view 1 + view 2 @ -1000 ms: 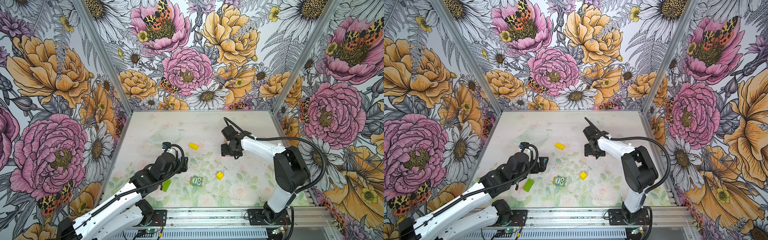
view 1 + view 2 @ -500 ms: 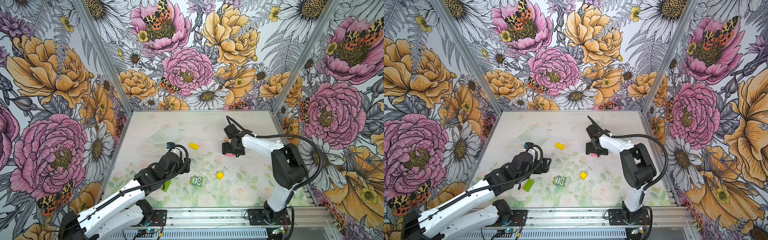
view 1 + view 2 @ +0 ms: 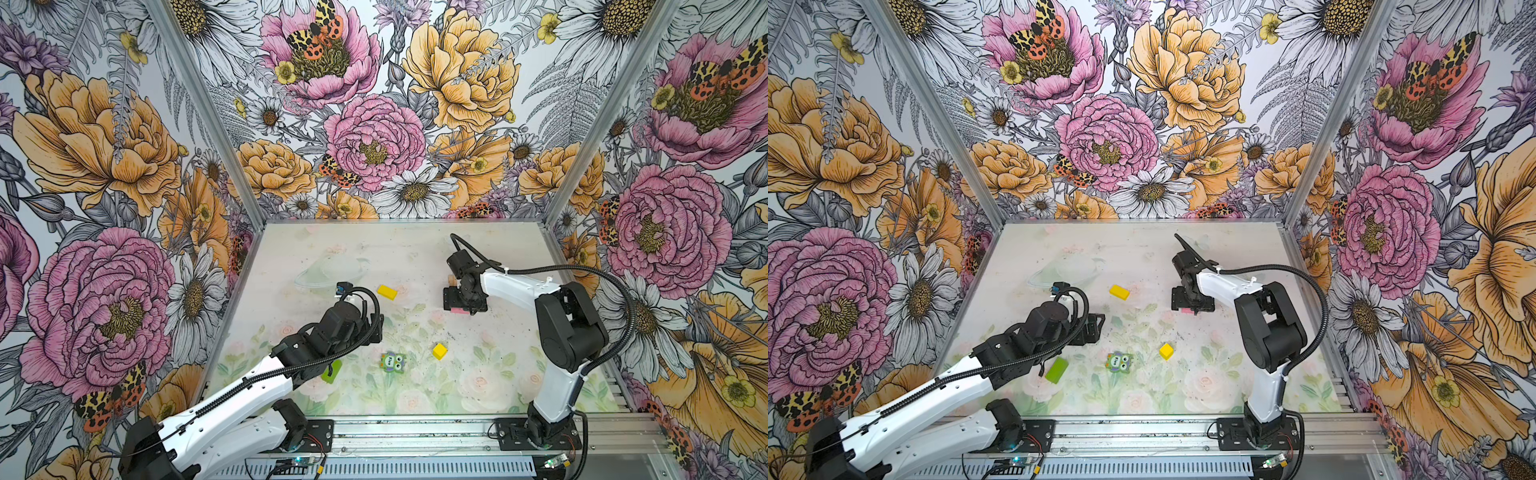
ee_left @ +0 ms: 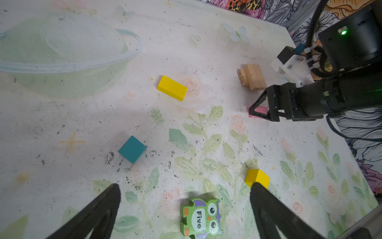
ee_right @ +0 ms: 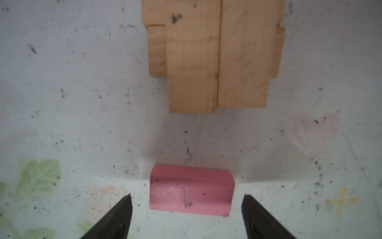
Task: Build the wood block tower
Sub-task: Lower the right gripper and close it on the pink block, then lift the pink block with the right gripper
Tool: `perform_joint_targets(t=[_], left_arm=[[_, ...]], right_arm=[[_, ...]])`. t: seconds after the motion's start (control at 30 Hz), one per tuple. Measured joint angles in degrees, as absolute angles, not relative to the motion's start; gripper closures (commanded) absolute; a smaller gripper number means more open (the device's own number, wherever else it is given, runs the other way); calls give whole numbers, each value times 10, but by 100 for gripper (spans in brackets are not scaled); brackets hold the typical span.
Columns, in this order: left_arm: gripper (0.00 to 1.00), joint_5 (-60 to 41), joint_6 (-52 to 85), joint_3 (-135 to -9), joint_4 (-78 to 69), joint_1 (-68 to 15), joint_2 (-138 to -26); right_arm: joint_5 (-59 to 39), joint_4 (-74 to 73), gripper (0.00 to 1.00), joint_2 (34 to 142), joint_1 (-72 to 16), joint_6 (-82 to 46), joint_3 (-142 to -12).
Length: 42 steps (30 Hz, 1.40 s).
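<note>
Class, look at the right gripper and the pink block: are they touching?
Apart. In the right wrist view the right gripper stands open on either side of the pink block, with bare table showing between each fingertip and the block's ends.

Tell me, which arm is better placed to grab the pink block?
Right: the open right gripper straddles the pink block near the tan bars; the left gripper hangs by the owl block.

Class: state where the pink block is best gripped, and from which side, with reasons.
Probably best to grip the pink block across its two short ends, from straight above. It lies flat, clear of the tan bars, and the open right hand straddles those ends.
</note>
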State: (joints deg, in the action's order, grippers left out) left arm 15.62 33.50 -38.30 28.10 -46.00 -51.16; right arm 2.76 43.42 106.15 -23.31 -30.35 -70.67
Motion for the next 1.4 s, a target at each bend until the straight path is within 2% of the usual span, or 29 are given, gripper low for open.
perform_joint_targets(t=[0.3,0.63,0.97,1.4], left_arm=[[1,156,335,-383,281,-460,-512],[1,156,335,-383,281,-460,-512],[1,156,330,-383,281,-460,-512],[1,156,326,-395,280,-459,-512]], right_arm=[[27,430,26,1074,-225,-299,-707],[20,425,45,1077,-224,-297,-707],[14,426,47,1073,-222,-297,-707],[9,462,47,1002,-221,-294,-741]])
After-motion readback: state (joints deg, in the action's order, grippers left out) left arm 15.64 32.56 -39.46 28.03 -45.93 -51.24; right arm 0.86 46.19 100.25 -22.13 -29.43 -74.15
